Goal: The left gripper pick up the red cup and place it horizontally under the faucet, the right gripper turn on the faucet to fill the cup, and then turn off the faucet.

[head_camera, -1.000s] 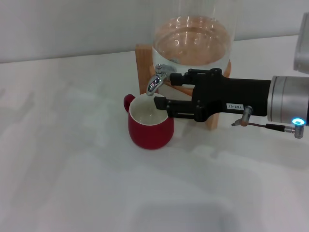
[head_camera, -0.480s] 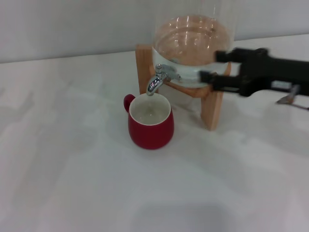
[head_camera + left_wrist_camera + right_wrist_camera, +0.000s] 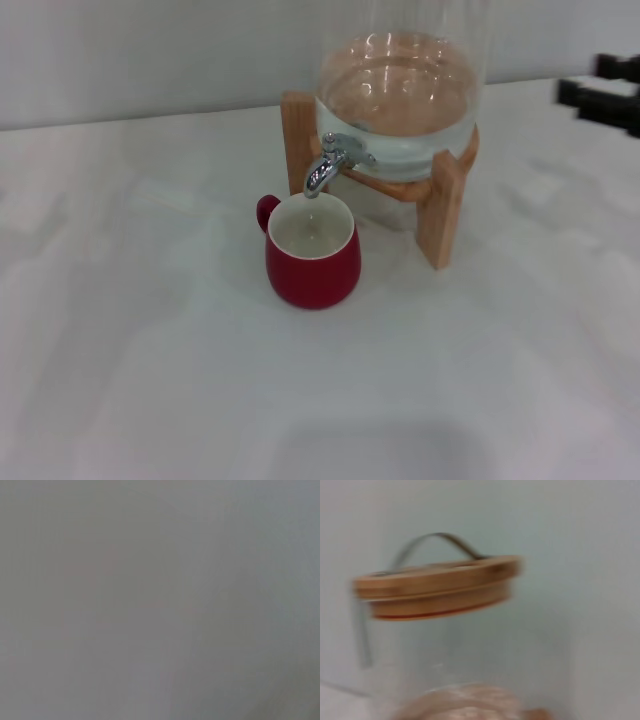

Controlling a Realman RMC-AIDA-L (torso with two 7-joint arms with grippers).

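One arm shows: only the right gripper [image 3: 598, 95] tips poke in at the head view's 2 o'clock edge, jaws parted, holding nothing. Well apart from it, at 8 o'clock, the red cup [image 3: 311, 252] stands upright on the desk [image 3: 150, 350], directly beneath the faucet [image 3: 325, 166].

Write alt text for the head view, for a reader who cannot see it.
A squat dark-red ceramic mug stands upright on a white table directly under the chrome faucet of a clear glass water dispenser in a wooden stand. Only the black right gripper's tips show at the right edge, away from the faucet.
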